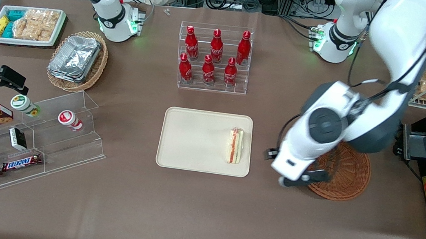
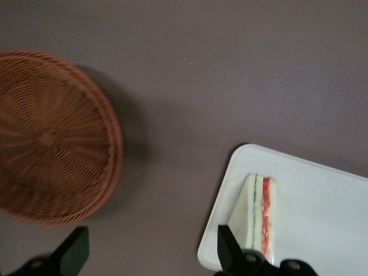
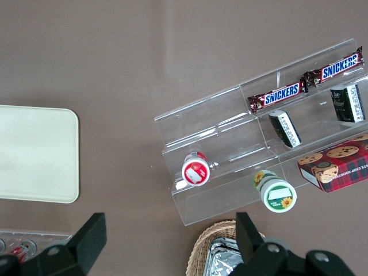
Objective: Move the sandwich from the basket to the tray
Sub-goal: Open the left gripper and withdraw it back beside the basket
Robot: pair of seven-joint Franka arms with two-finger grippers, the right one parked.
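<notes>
A: Snickers bars [image 1: 3, 171] nearest the lens, toward parked arm's end (ignore). Going big to small: tray [image 1: 191, 158] first, then basket [image 1: 347, 174] near it, nothing showing inside.

B: And gripper [image 2: 150, 256]?

A: Hovering over bare table between basket and tray, jaws wide apart, holding nothing.

B: Where's sandwich [image 1: 235, 146]?

A: Lying on tray, at the end nearest basket, filling edge up. Looks placed.

B: Handling notes?

A: Probably light, soft and easily squashed. Possibly film-wrapped, so maybe slippery (hard to tell). Best pinched gently across the flat bread faces, mid-wedge, not at the thin tip.
</notes>
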